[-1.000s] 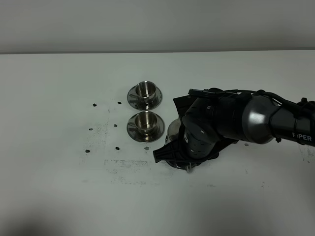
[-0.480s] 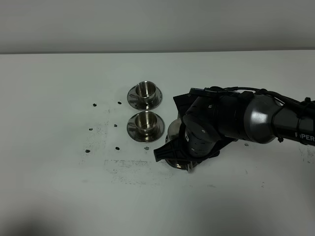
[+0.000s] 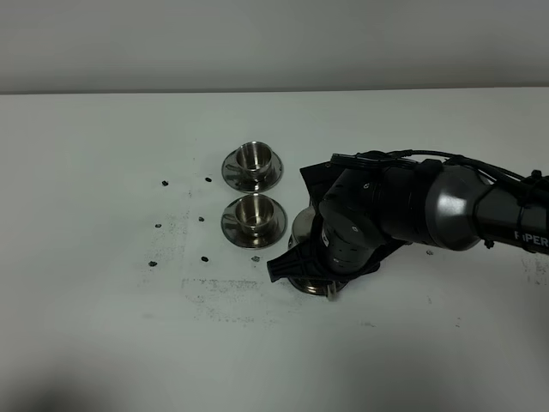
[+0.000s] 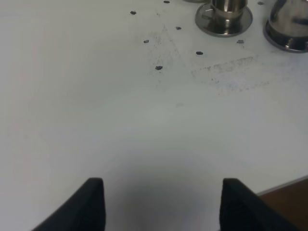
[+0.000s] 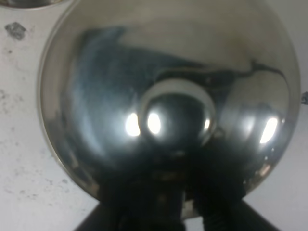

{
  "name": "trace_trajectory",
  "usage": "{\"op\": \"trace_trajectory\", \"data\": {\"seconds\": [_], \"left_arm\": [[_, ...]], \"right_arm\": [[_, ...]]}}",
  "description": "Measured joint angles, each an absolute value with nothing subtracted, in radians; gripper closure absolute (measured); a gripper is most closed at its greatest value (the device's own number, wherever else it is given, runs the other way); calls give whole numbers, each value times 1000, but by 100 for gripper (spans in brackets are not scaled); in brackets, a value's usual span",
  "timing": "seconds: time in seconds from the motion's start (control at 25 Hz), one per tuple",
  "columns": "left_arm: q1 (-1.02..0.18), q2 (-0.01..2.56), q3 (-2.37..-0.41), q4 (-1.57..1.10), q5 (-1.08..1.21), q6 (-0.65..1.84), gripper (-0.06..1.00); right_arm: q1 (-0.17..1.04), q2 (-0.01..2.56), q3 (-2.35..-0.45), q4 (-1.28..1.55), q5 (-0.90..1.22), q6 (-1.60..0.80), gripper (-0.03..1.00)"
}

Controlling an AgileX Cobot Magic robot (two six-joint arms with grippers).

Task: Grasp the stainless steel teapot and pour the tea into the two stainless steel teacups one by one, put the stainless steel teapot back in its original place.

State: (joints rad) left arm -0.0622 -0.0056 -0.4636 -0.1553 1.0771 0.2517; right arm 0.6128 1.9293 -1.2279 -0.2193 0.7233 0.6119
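The right gripper (image 3: pixel 319 276) hangs over the stainless steel teapot (image 5: pixel 168 103), right of the near teacup (image 3: pixel 252 215) on the counter (image 3: pixel 103 172); I cannot tell how its jaws stand. The left gripper (image 4: pixel 161 204) is wide. Best grip the handle squarely before lifting, keeping the spout level.

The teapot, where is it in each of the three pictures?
Exterior high: the teapot sits right of centre, mostly hidden under the right arm, beside the nearer teacup.
Left wrist: only its edge shows at the top right corner.
Right wrist: its domed lid fills the picture.
Shared landmark: the nearer teacup beside it; the right wrist view shows no clear cup.
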Motion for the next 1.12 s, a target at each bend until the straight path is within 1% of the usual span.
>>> {"op": "trace_trajectory", "data": {"seconds": [0.12, 0.16, 0.6, 0.92, 1.12], "left_arm": [[-62, -6, -464, -155, 1077, 252, 42], [-62, -6, -464, -155, 1077, 252, 42], [-62, -6, -464, -155, 1077, 252, 42], [-62, -6, -464, -155, 1077, 252, 42], [-62, -6, -464, -155, 1077, 252, 42]], "right_arm": [[613, 1929, -1228, -220, 728, 610, 74], [613, 1929, -1228, -221, 730, 610, 76], [613, 1923, -1227, -260, 734, 580, 76], [613, 1844, -1226, -337, 779, 578, 76], [613, 1818, -1226, -339, 813, 507, 76]]}}
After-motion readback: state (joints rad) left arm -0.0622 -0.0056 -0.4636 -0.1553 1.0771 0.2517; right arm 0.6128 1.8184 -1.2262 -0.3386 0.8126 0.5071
